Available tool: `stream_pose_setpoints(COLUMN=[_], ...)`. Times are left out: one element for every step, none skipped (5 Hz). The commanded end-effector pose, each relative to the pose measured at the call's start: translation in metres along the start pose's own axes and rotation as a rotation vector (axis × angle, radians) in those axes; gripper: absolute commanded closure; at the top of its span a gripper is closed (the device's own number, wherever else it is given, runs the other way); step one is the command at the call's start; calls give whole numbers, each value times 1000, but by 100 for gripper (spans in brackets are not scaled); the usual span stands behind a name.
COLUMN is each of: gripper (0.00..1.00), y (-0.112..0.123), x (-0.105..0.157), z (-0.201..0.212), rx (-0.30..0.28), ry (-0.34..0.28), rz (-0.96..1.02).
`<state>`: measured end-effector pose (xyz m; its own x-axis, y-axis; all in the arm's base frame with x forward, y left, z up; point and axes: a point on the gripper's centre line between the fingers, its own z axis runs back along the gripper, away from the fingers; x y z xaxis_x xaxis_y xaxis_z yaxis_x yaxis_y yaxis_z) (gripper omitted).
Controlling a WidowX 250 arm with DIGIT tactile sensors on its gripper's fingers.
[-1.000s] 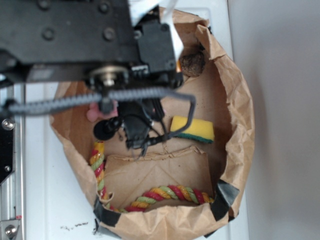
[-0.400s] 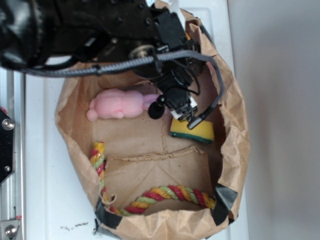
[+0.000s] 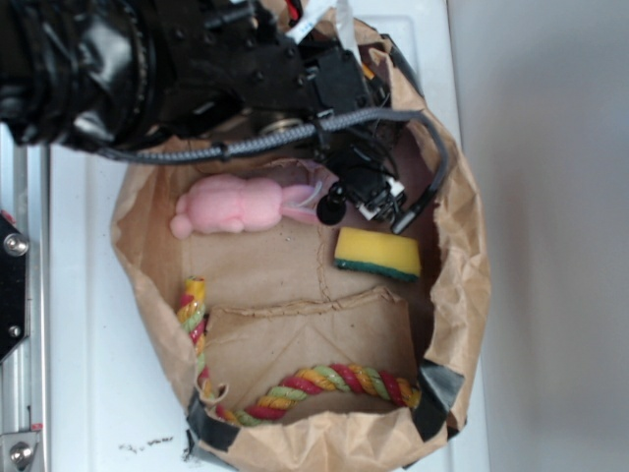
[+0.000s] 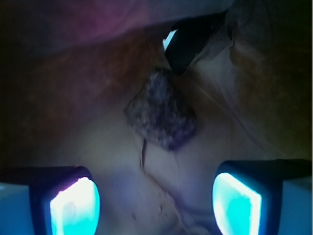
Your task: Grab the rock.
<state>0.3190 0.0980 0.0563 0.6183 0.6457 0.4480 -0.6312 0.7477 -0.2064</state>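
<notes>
The big black arm (image 3: 147, 69) fills the top left of the outside view and reaches down into a brown paper bag (image 3: 472, 246). In the bag lie a pink bunny (image 3: 231, 205) at the middle left, a colored rope (image 3: 324, 382) along the bottom, and a yellow sponge (image 3: 377, 253) near the middle right. The claw (image 4: 149, 205) is wide open; its two glowing tips sit at the bottom corners of the wrist view with nothing between them. The rock (image 4: 160, 111) lies in the middle of the wrist view, ahead of the tips and not touching them. The outside view does not show it, because the arm hides it. It looks dark brown, rough and lumpy. It is small and bumpy, so I think it could slip or roll away if the claw closes too soon, and the claw could catch the soft paper.
</notes>
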Motion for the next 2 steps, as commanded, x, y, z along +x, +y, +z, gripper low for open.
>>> stream_pose_setpoints(gripper=[0,0], y=[24,23], x=[38,37], z=[-3,-13], rx=[-24,-18], ry=[-142,-157], rz=[223,247])
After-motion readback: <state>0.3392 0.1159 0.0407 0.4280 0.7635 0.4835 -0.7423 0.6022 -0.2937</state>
